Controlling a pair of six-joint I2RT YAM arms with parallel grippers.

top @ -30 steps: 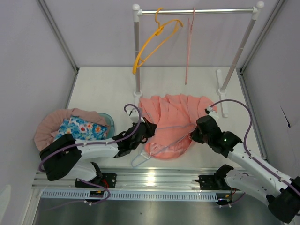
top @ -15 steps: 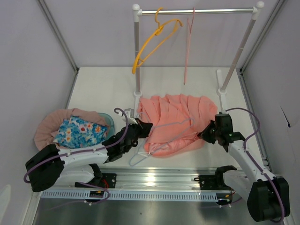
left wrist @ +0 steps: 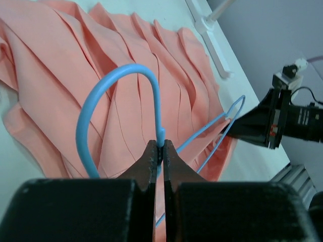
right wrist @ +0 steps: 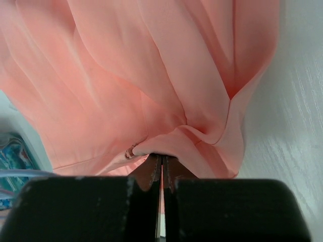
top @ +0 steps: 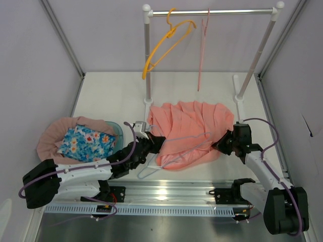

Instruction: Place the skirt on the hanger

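Top external: pleated coral fabric skirt (top: pixel 192 123) lies spread on the white table (top: pixel 111 96), between the 2 arms and in front of the white-post clothes rack with a metal bar (top: pixel 212 11). Not on the hanger yet.

Left gripper (left wrist: pixel 160 151): jaws clamped on the neck of the light blue thin hanger (left wrist: pixel 133 67), just below the hook. The hook curls up and over towards the camera. The hanger body runs across the skirt's near part, with its far corner right at the right gripper (right wrist: pixel 161 161). Can't tell if any of the hanger sits inside the fabric.

Right gripper: jaws pinched tight on a fold at the skirt's right edge, low at table level. Right wrist view shows fabric bunched at the fingertips.

On the rack bar hang 2 others, a yellow plastic hanger (top: pixel 166 45), tilted, and a thin pink hanger (top: pixel 202 50), seen edge-on.

Far left is a teal basket (top: pixel 117 128) holding a blue floral cloth (top: pixel 86 138) and a dusty pink cloth (top: pixel 55 133), well apart from the skirt.
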